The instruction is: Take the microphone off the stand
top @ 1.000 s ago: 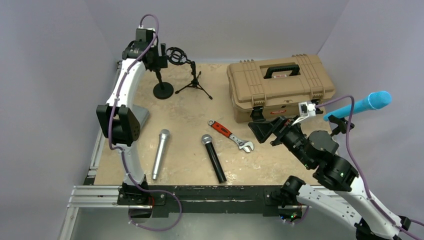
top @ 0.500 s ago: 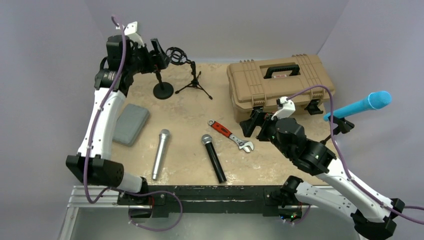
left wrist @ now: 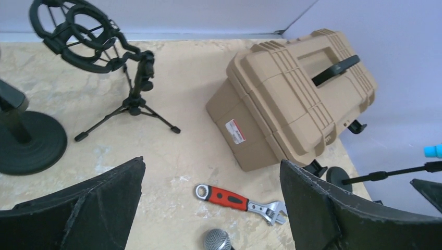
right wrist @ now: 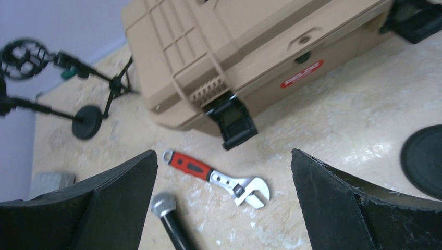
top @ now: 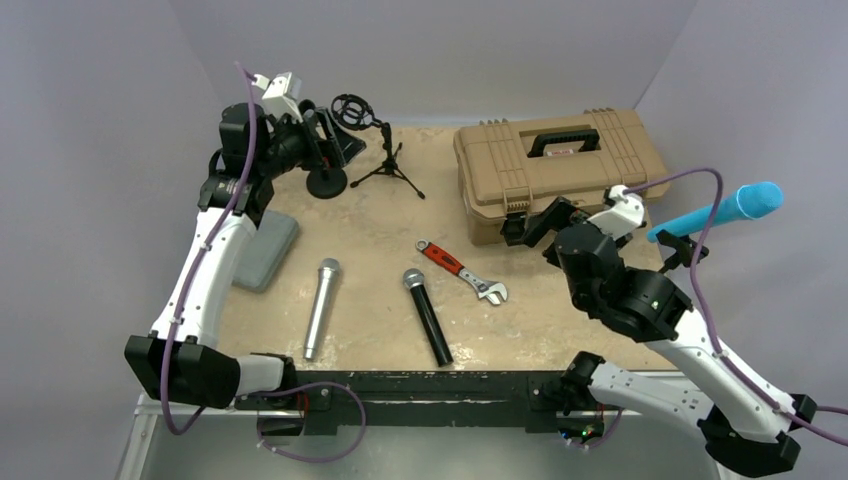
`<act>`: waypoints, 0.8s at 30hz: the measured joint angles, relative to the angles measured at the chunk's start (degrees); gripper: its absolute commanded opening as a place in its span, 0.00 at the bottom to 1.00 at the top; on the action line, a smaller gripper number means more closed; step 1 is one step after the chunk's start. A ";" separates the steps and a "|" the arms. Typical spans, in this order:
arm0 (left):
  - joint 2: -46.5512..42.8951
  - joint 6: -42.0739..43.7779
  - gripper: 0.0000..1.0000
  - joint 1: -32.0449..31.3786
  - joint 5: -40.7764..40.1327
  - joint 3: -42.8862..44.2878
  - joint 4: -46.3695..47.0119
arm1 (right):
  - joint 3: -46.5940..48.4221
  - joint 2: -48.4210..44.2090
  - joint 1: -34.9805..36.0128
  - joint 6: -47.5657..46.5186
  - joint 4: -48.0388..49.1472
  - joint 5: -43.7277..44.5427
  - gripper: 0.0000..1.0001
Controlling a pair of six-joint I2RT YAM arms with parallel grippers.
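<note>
A blue microphone (top: 735, 208) sits tilted in a black stand (top: 678, 250) at the right edge, past the toolbox. Its blue tip (left wrist: 433, 151) and the stand arm (left wrist: 396, 173) show at the right edge of the left wrist view. The stand's round base (right wrist: 425, 161) shows in the right wrist view. My right gripper (top: 535, 222) is open and empty in front of the toolbox, left of the blue microphone; in its own view (right wrist: 223, 153) it looks down at the wrench. My left gripper (top: 335, 140) is open and empty at the back left; its own view (left wrist: 211, 162) shows nothing between the jaws.
A tan toolbox (top: 555, 165) stands at the back right. A red-handled wrench (top: 462, 271), a black microphone (top: 428, 315) and a silver microphone (top: 321, 305) lie mid-table. An empty shock-mount tripod (top: 380, 150), a round-base stand (top: 326, 180) and a grey pad (top: 262, 250) are at the left.
My right gripper has swung slightly down and to the right, closer to the toolbox front and the blue microphone. My left arm has changed pose and its gripper rose by the round-base stand.
</note>
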 measured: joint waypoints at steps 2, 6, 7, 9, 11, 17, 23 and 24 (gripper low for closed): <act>-0.02 -0.61 0.97 -0.07 1.62 -0.13 1.36 | 2.12 0.87 0.00 2.93 -2.78 4.59 0.94; -0.33 -1.68 0.97 -0.09 3.91 -0.33 3.58 | 3.96 2.47 0.00 9.33 -8.11 13.68 0.94; -0.57 -1.95 0.97 -0.11 4.20 -0.59 3.98 | 3.98 2.93 0.00 11.43 -9.70 15.72 0.93; -1.09 -2.14 0.97 -0.13 4.68 -1.11 4.31 | 3.98 3.78 0.00 15.13 -12.90 19.43 0.93; -1.42 -2.49 0.97 -0.13 5.03 -1.36 4.74 | 3.98 4.48 0.00 17.18 -14.49 22.47 0.93; -1.88 -2.56 0.97 -0.17 5.25 -2.01 5.68 | 3.74 4.85 0.00 6.86 -5.75 27.54 0.91; -1.88 -2.60 0.97 -0.20 5.25 -2.05 6.10 | 6.36 4.96 0.00 -6.51 2.60 30.60 0.90; -1.86 -2.64 0.97 -0.24 5.25 -2.05 6.12 | 7.65 4.92 0.00 -8.09 3.23 31.12 0.90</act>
